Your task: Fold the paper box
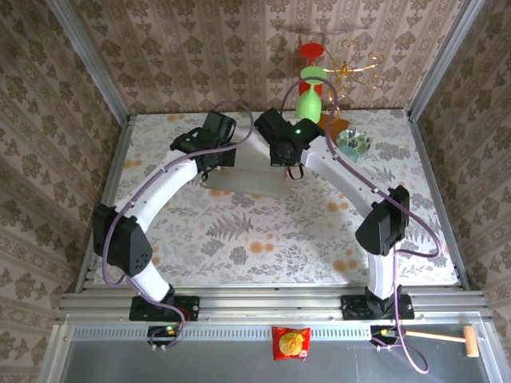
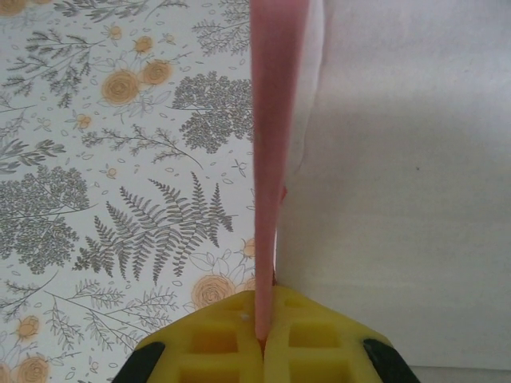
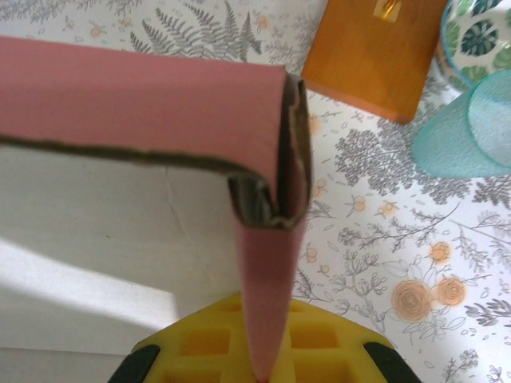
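The paper box lies at the far middle of the table as a whitish sheet between both arms. In the left wrist view a pink wall of it rises edge-on, with the whitish inside to its right. My left gripper is shut on the lower end of that pink wall, its yellow pads pressed together. In the right wrist view the box shows a pink wall folded round a corner. My right gripper is shut on the pink strip that comes down from that corner. From above, the left gripper and right gripper stand at the sheet's two ends.
An orange-brown flat board, a teal cup and a leaf-patterned bowl lie just right of the box. A green goblet and gold ornament stand at the back. A red snack packet and wooden mallet lie on the near ledge.
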Robot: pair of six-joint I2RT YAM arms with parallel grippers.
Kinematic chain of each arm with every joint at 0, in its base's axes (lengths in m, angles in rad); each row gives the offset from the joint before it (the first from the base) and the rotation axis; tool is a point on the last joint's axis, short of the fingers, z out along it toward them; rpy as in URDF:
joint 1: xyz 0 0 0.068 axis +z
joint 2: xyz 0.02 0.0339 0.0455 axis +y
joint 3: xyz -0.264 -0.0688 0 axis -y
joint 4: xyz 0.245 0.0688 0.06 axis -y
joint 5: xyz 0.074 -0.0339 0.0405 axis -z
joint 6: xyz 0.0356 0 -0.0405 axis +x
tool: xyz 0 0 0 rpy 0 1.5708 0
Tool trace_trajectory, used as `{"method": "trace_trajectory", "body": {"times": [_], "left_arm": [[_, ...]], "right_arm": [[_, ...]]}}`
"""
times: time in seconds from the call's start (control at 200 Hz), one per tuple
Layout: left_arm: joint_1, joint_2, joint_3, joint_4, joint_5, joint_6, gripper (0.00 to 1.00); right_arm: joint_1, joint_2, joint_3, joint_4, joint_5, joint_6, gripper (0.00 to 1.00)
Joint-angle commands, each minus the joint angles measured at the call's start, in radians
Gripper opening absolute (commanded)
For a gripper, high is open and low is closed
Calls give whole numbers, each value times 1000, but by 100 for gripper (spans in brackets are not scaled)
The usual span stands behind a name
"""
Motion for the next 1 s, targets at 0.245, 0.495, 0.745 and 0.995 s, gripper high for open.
{"method": "trace_trajectory", "body": {"times": [0.245,0.495,0.745,0.995], "left_arm": [[9,-27,53,-52,-124,-1,0],[26,-21,219,-201,-76,-65,50],[106,-33,431,-460,34,-297,58],[83,-50,434,-697,171,-652,57]], "right_arm": [[7,-18,-12,-82,178,11,0],[-37,-43,-33,-68,84,59,0],[-84,-83,-171,14,-32,184,0],[-106,-159,-406,217,-185,471,0]]}}
